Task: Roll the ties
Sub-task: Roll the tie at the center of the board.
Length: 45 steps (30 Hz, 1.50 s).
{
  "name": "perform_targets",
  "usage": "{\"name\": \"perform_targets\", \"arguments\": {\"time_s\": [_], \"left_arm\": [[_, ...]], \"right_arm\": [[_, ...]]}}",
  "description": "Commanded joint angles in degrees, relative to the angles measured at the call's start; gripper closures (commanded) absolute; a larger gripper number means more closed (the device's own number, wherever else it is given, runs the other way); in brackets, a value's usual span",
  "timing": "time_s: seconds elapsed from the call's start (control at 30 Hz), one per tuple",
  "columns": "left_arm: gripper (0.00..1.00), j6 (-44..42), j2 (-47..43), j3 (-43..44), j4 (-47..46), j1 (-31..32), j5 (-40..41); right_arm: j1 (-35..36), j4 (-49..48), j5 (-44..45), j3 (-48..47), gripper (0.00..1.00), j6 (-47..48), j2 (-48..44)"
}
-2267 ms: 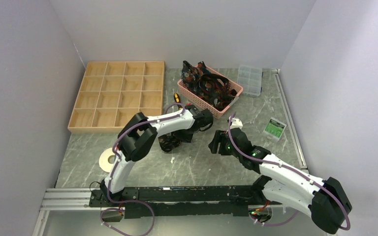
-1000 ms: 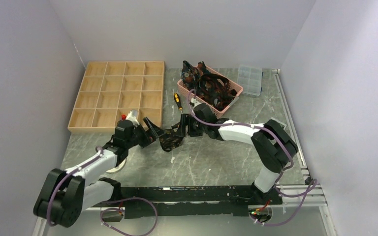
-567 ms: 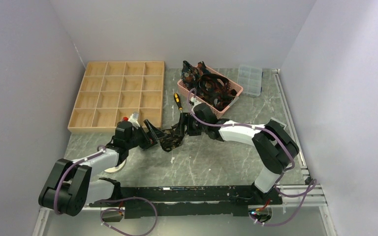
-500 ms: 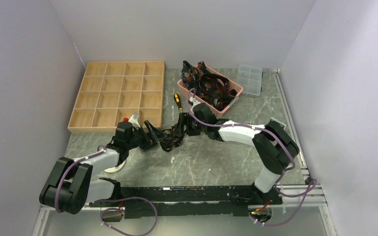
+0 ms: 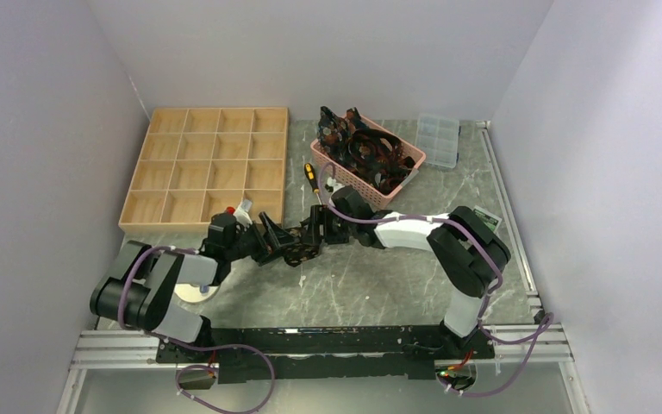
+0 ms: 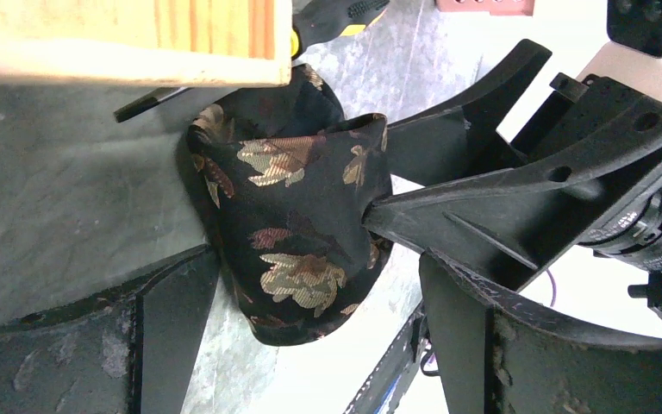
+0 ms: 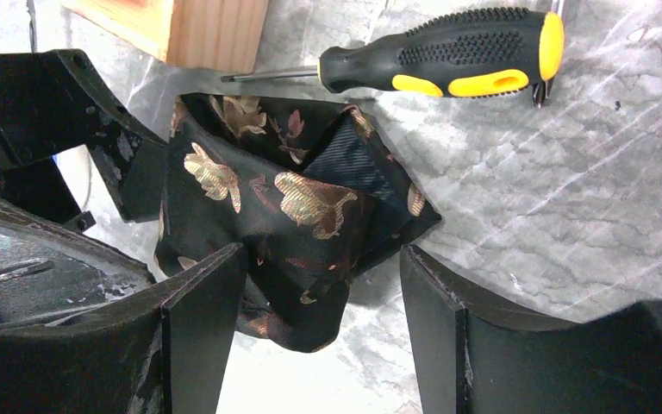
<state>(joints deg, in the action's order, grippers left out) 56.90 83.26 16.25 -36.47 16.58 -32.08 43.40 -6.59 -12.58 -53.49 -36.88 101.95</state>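
Observation:
A rolled-up tie, black with gold and reddish leaf patterns, lies on the grey table in front of the wooden tray. The tie sits between the fingers of my left gripper, which stands wide open around it from the left. My right gripper reaches in from the right and is open. The tie leans on its left finger, with a gap to the other. More ties are heaped in a pink basket. The grippers face each other.
A wooden compartment tray stands at the back left, its corner right by the tie. A black-and-yellow screwdriver lies just behind the tie. A clear plastic box sits at the back right, a white tape roll near the left arm.
Both grippers have crept closer around the rolled tie, and both arms have folded in toward the middle. The tie has stayed where it was.

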Motion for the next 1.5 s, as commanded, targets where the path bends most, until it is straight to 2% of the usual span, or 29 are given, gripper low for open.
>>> {"name": "perform_targets", "arguments": {"time_s": [0.0, 0.23, 0.57, 0.67, 0.83, 0.9, 0.97, 1.13, 1.33, 1.47], "left_arm": [[0.07, -0.9, 3.7, -0.3, -2.4, -0.1, -1.3], [0.08, -3.3, 4.8, 1.7, 0.4, 0.0, -1.1], [0.2, -3.8, 10.7, 4.7, -1.9, 3.2, -3.2], [0.27, -2.8, 12.5, 4.5, -4.6, 3.5, -3.5], [0.47, -1.4, 15.2, 4.3, -8.7, 3.7, -4.8], [0.48, -1.0, 15.3, 4.1, -9.5, 3.8, -5.2], [0.46, -1.1, 14.6, 3.8, -8.8, 3.8, -4.7], [0.3, -3.5, 9.1, 3.4, -0.7, 3.8, -1.5], [0.26, -7.4, -3.5, 3.9, 15.1, 3.7, 5.8], [0.22, -8.5, -15.2, 4.4, 28.8, 3.7, 13.7]], "right_arm": [[-0.5, -0.4, 0.8, 1.9, 0.32, 0.8, 0.2], [-1.8, -3.3, -0.8, 5.2, 0.32, -0.3, 1.3], [-2.7, -4.9, -1.8, 6.7, 0.33, -0.8, 1.8], [-2.6, -5.0, -1.8, 7.1, 0.33, -0.7, 1.7], [-2.7, -5.3, -1.9, 7.5, 0.33, -0.7, 1.6], [-2.6, -5.4, -1.9, 7.5, 0.33, -0.7, 1.3], [-2.7, -5.4, -1.8, 7.6, 0.33, -0.8, 1.0], [-2.6, -4.4, -0.5, 7.4, 0.32, -0.7, -1.6], [-2.7, -1.2, 1.7, 5.4, 0.3, 0.4, -4.6], [-2.6, -2.4, 0.4, 6.3, 0.28, -1.2, -5.4]]}}
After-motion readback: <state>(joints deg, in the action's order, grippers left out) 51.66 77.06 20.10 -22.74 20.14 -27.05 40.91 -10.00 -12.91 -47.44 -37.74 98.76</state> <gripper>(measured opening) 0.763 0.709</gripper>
